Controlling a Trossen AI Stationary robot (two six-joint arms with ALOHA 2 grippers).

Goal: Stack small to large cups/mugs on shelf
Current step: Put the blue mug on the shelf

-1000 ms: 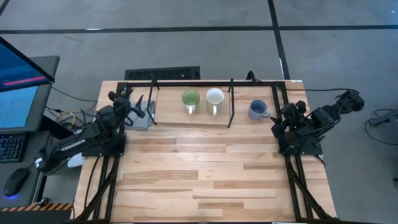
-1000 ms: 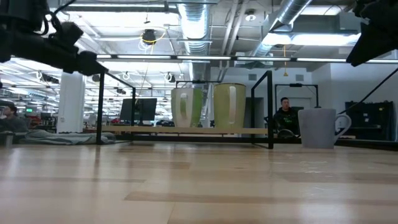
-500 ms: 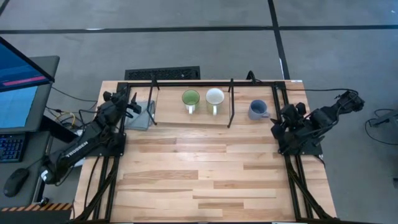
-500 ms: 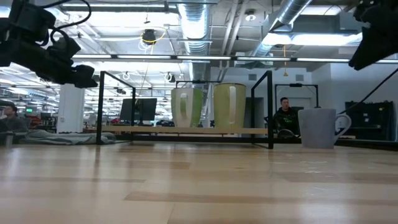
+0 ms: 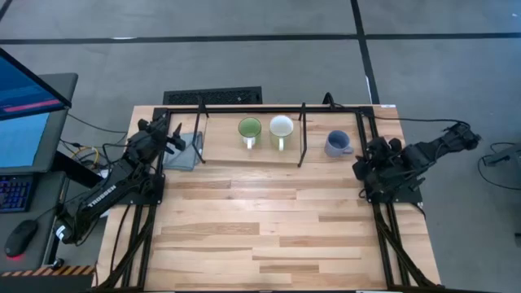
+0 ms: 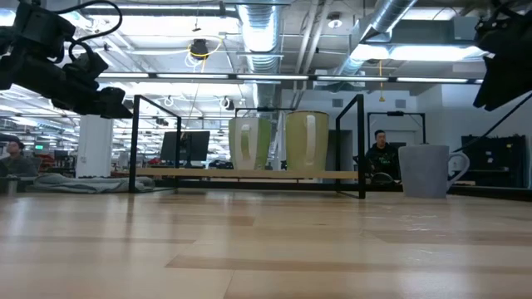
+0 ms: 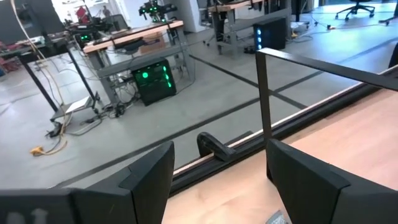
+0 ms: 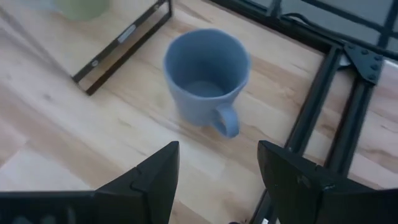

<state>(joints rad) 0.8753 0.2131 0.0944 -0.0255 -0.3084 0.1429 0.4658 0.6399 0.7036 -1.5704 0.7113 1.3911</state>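
Blue-grey mug (image 5: pixel 336 144) standing upright on the wood-plank tabletop (image 5: pixel 269 220), outside the shelf (image 5: pixel 248 152) and just ahead of the right gripper (image 5: pixel 361 163), whose fingers (image 8: pixel 152 174) are spread apart with nothing between them. The handle of this mug points toward the right gripper in the right wrist view, and its interior is empty.

Green mug (image 5: pixel 249 129) and white mug (image 5: pixel 281 128), side by side and upright on the shelf board between the black upright rods (image 5: pixel 302 134), well apart from both grippers; both appear empty from above.

Left gripper (image 5: pixel 172 136) held above the table's far left corner, beside a grey cloth (image 5: pixel 188 151), fingers (image 7: pixel 149 171) apart and empty.

The low view alone shows an open-plan room with ceiling ducts (image 6: pixel 258 25), desks and a seated person (image 6: pixel 381 156) behind the table. The left wrist view adds a grey floor and a lit computer case (image 7: pixel 154 81).
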